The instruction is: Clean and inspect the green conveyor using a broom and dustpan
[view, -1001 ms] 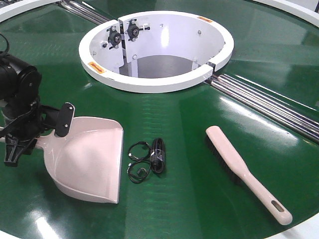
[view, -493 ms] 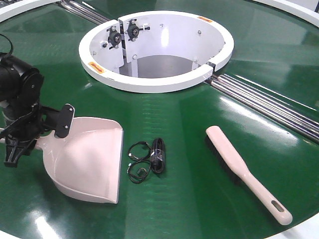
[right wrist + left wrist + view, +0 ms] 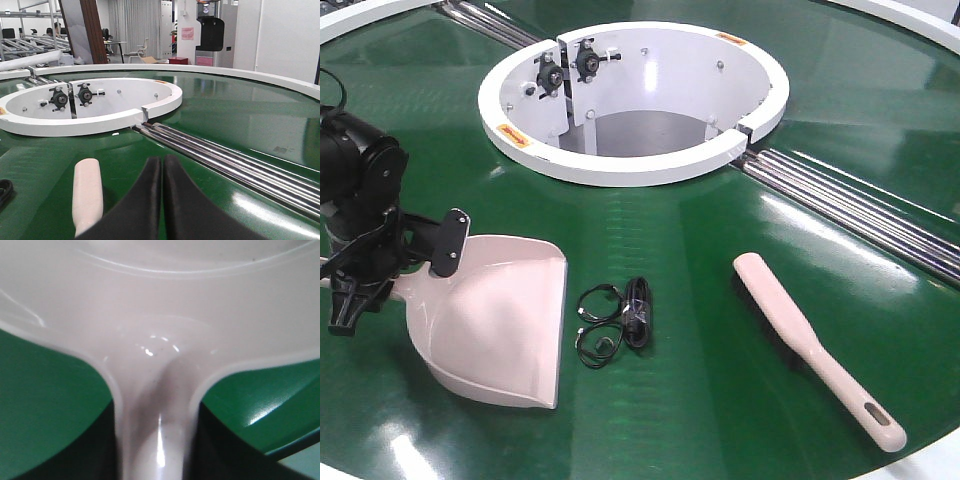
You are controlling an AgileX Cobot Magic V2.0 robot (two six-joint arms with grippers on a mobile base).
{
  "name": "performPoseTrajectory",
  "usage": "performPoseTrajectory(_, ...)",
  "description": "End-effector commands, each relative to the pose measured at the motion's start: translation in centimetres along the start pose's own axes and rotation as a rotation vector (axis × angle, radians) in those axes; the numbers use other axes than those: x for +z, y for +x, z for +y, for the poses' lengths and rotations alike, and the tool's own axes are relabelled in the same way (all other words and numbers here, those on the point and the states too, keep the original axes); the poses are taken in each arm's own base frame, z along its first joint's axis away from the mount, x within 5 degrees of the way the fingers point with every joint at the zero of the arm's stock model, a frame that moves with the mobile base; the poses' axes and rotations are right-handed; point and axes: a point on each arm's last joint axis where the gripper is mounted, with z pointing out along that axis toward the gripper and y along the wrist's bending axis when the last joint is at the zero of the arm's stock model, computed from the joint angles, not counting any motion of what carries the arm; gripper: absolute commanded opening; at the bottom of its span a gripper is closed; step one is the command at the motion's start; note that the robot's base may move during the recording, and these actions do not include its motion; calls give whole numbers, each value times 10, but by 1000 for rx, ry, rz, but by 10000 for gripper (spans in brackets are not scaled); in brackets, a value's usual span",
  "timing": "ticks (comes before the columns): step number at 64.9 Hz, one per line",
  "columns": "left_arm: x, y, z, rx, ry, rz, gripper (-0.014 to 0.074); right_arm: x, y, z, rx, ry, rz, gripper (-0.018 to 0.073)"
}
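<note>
The dustpan (image 3: 500,320) lies on the green conveyor (image 3: 720,250) at the front left, mouth toward the right. My left gripper (image 3: 392,272) is shut on its handle. In the left wrist view the handle (image 3: 155,440) runs between my dark fingers (image 3: 102,450), with the pan's body (image 3: 160,300) filling the top. The broom (image 3: 810,340) lies free on the belt at the front right. My right gripper (image 3: 162,162) is shut and empty, hovering just right of the broom's rounded end (image 3: 87,192); it is out of the front view.
A black coiled cable (image 3: 620,318) lies on the belt between dustpan and broom. The white ring hub (image 3: 630,150) stands at the back centre. Steel rollers (image 3: 860,210) cross the belt at the right. The white outer rim (image 3: 940,460) edges the front right.
Almost nothing. My left wrist has shifted very slightly at the dustpan's handle. The dustpan, broom and cable lie where they were.
</note>
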Motion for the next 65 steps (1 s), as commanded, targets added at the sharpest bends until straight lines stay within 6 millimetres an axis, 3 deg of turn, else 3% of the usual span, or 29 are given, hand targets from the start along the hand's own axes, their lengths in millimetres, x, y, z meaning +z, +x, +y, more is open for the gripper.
performPoseTrajectory(1, -24, 9, 0, -12, -63, 13, -7, -1, -6, 0, -6, 8, -76, -8)
performPoseTrajectory(29, -24, 9, 0, -12, -63, 13, -7, -1, -6, 0, -6, 8, -77, -8)
performPoseTrajectory(40, -24, 9, 0, -12, -63, 13, -7, -2, -16, -1, -1, 10, -183, -8)
performPoseTrajectory(47, -24, 9, 0, -12, -63, 13, -7, -6, -37, -1, 54, 5, -290, -8)
performPoseTrajectory(53, -24, 9, 0, -12, -63, 13, -6, -11, -62, -1, 82, -1, -270, -8)
performPoseTrajectory(65, -24, 9, 0, -12, -63, 13, -6, -2, -113, -1, 28, 2, -25, -8)
